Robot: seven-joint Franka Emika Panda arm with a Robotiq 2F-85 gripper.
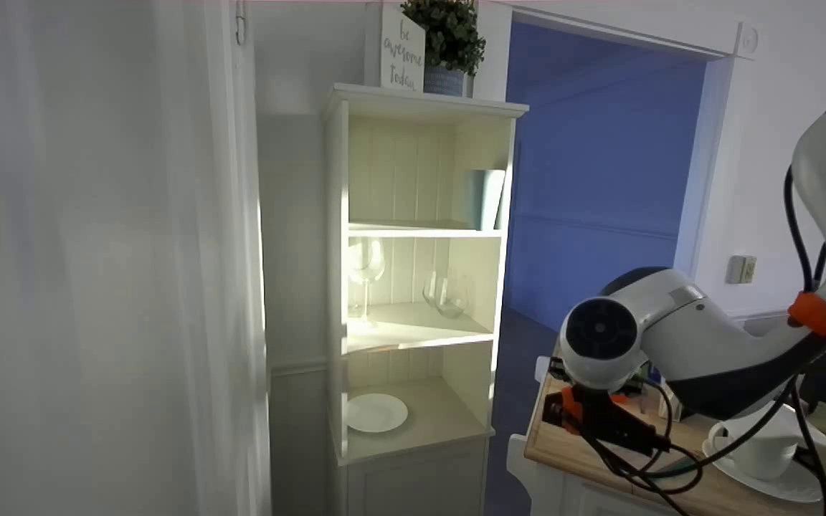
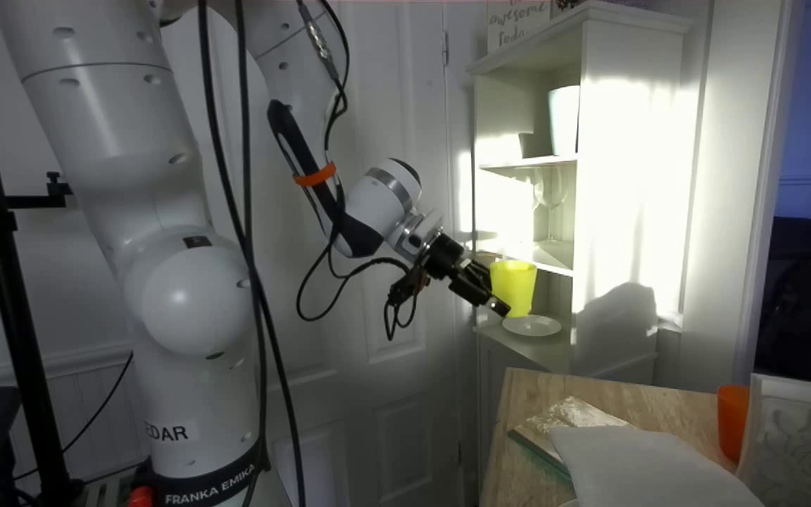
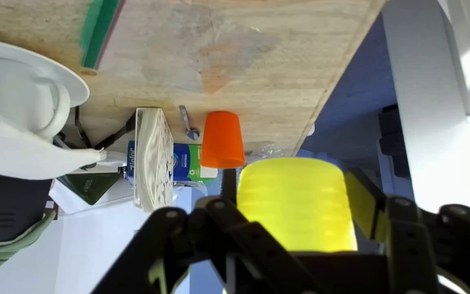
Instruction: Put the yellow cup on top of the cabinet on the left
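Your arm [image 2: 379, 204] reaches out and bends at the wrist, with the gripper [image 2: 493, 292] slanting downward. In both exterior views you have it well below the top edge of the cabinet [image 1: 402, 179]; in an exterior view it is apart from the cabinet and overlaps the corner of the wooden table [image 3: 292, 90].

On the cabinet's top, a sign [image 1: 401, 54] reading "be awesome today" and a potted plant [image 1: 449, 36] just beside it take up some of the room you have there. On the shelves below are a pale blue vessel [image 2: 564, 120], clear glasses [image 1: 366, 265] and a white plate [image 1: 377, 413]. On the table you have an orange cup [image 3: 222, 141] standing near a Ziploc box [image 3: 188, 163], and a white mug [image 3: 14, 94] on a saucer [image 3: 79, 87].

Your jaws are parted by the width of the yellow cup [image 3: 294, 204], gripping it from either side. You hold it mouth up, off the table; in an exterior view it shows in front of the cabinet's lower compartment, overlapping the plate's edge.
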